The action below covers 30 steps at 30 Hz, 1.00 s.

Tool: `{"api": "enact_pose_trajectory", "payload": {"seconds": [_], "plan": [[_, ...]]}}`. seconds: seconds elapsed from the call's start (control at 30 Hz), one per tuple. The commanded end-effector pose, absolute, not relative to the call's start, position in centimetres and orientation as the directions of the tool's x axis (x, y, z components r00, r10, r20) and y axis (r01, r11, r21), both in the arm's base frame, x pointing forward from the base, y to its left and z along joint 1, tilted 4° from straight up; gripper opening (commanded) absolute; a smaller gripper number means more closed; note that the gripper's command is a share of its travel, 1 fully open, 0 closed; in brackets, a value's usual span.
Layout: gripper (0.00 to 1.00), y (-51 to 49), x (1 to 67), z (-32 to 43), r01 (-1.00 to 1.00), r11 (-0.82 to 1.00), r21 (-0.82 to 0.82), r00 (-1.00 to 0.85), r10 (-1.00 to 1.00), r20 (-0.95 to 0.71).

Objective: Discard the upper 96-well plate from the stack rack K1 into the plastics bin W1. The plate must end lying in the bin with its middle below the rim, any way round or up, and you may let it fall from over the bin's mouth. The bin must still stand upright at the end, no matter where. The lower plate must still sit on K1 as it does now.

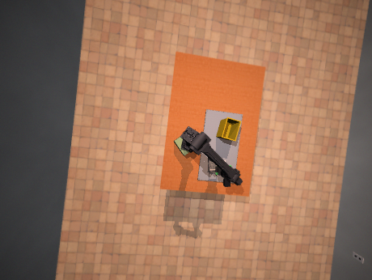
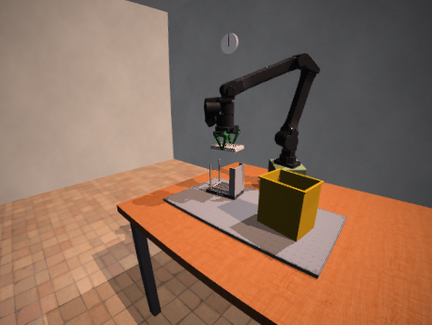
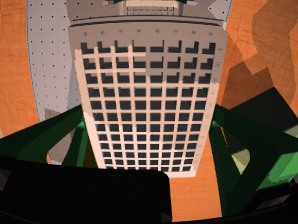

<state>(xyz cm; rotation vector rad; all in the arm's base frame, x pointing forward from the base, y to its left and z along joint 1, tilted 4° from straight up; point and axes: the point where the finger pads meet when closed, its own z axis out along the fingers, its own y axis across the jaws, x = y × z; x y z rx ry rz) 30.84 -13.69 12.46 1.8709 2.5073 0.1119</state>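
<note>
End effector (image 2: 227, 139) clamped on the upper plate (image 2: 227, 147), held level in the air above the rack (image 2: 237, 180). Lower plate (image 2: 220, 190) sits in the rack. Yellow bin (image 2: 287, 203) upright on the bench (image 2: 197, 244), well apart.

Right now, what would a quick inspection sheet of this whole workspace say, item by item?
Surface: orange table carrying a grey pegboard mat.
Job's things: upper 96-well plate held level in the air above rack K1; lower plate sits low in the rack; yellow bin W1 stands upright on the mat, open mouth up, apart from the rack.
Clutter: nothing seen.
Pincer: pincer shut on the upper plate, green fingers at its two long sides.
Cables: nothing seen.
Surroundings: tiled floor, beige and grey walls, round wall clock.
</note>
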Motion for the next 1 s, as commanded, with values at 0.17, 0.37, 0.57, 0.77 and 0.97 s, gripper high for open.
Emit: {"api": "enact_pose_trajectory", "payload": {"seconds": [0.17,0.37,0.57,0.77,0.97], "plan": [[0.0,-14.5,31.2,13.2,0.958,0.275,0.074,-0.278,0.96,0.026],[0.0,-12.8,30.9,13.3,0.928,0.364,0.079,-0.367,0.93,0.018],[0.0,-10.9,31.1,13.4,0.836,0.542,0.083,-0.544,0.839,-0.002],[0.0,-10.0,32.5,14.5,0.755,0.649,0.094,-0.649,0.76,-0.033],[0.0,-7.7,31.8,14.2,0.612,0.787,0.083,-0.787,0.616,-0.039]]}}
